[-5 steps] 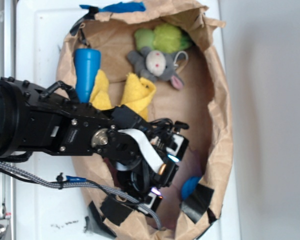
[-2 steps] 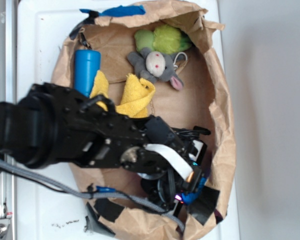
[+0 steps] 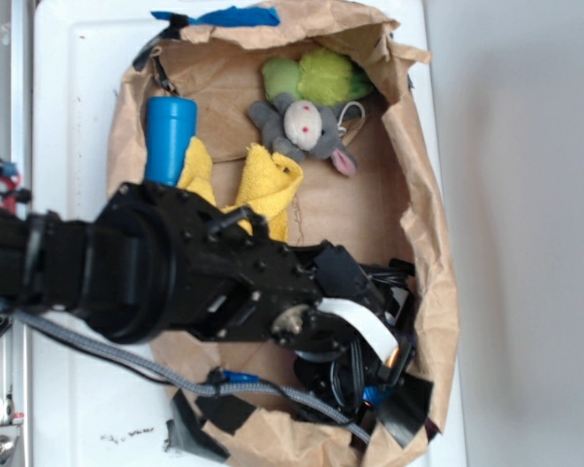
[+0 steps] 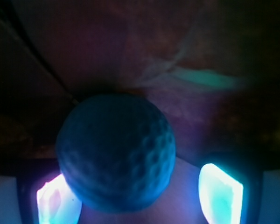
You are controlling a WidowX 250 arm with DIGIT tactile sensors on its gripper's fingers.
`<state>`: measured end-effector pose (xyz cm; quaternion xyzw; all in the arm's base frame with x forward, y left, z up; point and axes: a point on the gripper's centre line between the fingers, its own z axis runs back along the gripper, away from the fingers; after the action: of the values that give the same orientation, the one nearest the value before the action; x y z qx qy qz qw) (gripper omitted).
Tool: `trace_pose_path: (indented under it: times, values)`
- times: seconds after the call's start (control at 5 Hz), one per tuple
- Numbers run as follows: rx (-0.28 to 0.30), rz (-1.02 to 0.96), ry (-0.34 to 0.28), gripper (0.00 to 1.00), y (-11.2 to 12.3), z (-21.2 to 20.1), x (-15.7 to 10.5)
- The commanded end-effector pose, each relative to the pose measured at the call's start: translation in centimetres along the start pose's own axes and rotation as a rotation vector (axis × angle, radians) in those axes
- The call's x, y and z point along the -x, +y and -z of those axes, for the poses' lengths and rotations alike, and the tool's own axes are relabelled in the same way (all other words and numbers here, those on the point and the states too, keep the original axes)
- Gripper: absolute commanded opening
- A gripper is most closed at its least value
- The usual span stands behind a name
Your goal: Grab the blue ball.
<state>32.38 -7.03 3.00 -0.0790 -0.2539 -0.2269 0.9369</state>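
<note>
The blue ball [image 4: 115, 154] is round and dimpled, sitting between the tool's [image 4: 140, 189] two glowing fingers [image 4: 220, 186], which stand apart; whether they grip it I cannot tell; behind the tool, the paper bag [image 3: 423, 204] holds a grey stuffed animal [image 3: 304, 127], a green plush [image 3: 321, 76], a yellow cloth [image 3: 268, 185] and a blue cylinder [image 3: 168, 138].

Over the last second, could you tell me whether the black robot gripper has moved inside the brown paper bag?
Yes. The gripper has shifted toward the brown paper bag's black-taped lower right corner, away from the yellow cloth, and now covers most of the small blue ball.
</note>
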Motion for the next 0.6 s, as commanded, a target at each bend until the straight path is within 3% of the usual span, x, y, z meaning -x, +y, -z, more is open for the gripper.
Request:
trace_pose_path:
  times: [0.0,0.4]
  values:
    - [-0.002,-0.044,-0.023,0.00,-0.1,0.1,-2.4]
    - [0.034,-0.069,-0.022,0.00,0.7,-1.4,-2.1]
